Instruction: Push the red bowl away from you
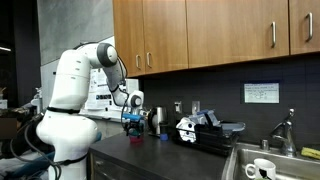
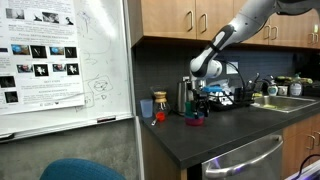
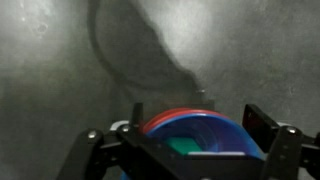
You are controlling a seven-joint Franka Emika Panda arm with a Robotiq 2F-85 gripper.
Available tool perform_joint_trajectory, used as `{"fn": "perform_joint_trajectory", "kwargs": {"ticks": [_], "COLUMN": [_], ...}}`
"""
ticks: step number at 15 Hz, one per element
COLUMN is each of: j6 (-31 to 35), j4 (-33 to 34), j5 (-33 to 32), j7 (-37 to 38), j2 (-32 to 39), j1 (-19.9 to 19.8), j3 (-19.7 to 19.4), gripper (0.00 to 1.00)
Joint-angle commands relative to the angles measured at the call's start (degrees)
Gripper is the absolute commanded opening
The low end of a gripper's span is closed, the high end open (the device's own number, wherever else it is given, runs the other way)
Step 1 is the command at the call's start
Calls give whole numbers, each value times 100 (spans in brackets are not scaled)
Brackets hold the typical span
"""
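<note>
The red bowl shows in the wrist view as a red rim right under the gripper. A blue dish nests in it, with something green inside. My gripper is open, with its two black fingers straddling the stack on either side. In both exterior views the gripper hangs low over the dark counter, just above the bowl. Whether the fingers touch the bowl cannot be told.
A pale blue cup and a small red thing stand beside a glass coffee carafe. A black dish rack sits further along the counter, then a sink holding a white cup. A whiteboard stands at one end.
</note>
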Motion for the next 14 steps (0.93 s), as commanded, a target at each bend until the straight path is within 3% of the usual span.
{"fn": "perform_joint_trajectory", "kwargs": {"ticks": [1, 8, 14], "j6": [-523, -1747, -2500], "j4": [1320, 3496, 4547], "j5": [-175, -301, -280], "j7": [-377, -891, -988], "j2": [926, 2068, 2696], "j1": [-91, -99, 66], "j3": [-28, 33, 134], "gripper": [100, 100, 100]}}
